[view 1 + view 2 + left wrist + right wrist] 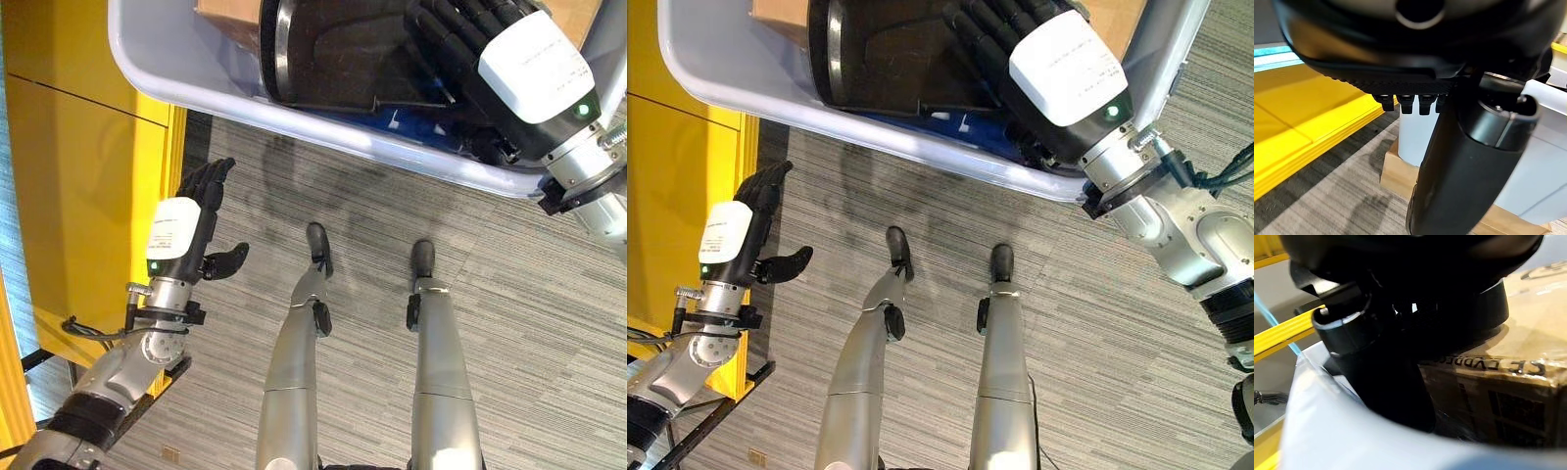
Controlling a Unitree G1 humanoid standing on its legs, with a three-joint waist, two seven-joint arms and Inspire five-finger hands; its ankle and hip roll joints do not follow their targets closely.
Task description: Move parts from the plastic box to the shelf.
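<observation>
Overhead, at twelve o'clock in the head views, the pale plastic box [921, 147] sat over the grey floor [509, 323], a yellow shelf [88, 196] running down the nine o'clock side. Inside the box lay a large black part [333, 54] with a round rim, and cardboard cartons [1518, 367] beside it. The right hand [1058, 69] reached in from three o'clock and lay over that black part, its fingers [994, 34] spread across the top; whether they had truly closed on it I could not tell, since the wrist view was mostly dark bulk against the carton and the box wall. The left hand [186, 230] hung at eight o'clock, just beside the shelf edge, fingers straight and relaxed, thumb [227, 259] out, holding nothing. Past it, the left wrist view showed the box standing on a wooden base [1398, 171].
</observation>
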